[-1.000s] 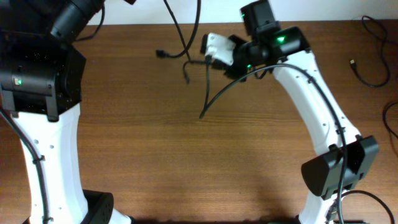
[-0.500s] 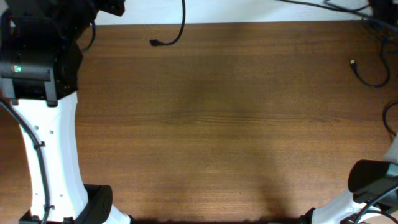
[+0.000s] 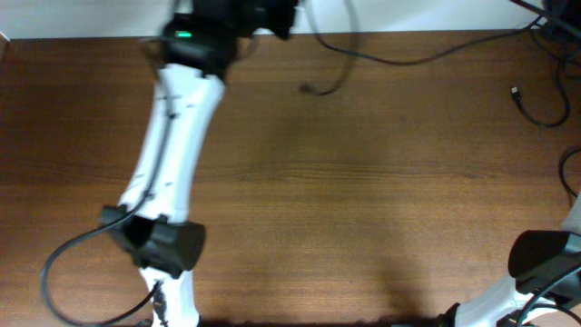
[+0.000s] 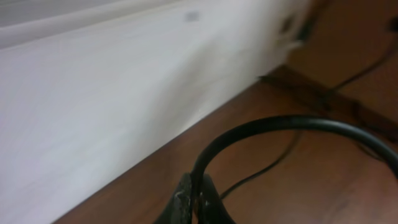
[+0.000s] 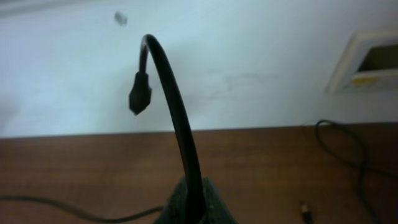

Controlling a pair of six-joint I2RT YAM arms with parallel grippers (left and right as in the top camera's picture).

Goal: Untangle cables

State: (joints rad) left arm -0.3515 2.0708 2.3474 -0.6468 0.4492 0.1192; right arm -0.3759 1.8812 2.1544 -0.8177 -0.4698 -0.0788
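Right wrist, right gripper (image 5: 193, 200) pinching cable (image 5: 175, 106)

The left gripper (image 4: 194, 206) is cropped by the bottom edge. The blurred cable (image 4: 292, 121) arching out of it runs off to its right. The right gripper (image 5: 193, 208) is cropped likewise.

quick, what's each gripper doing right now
left gripper: closed on a thin black flexible cable loop
right gripper: closed on a thin black plug-ended cable
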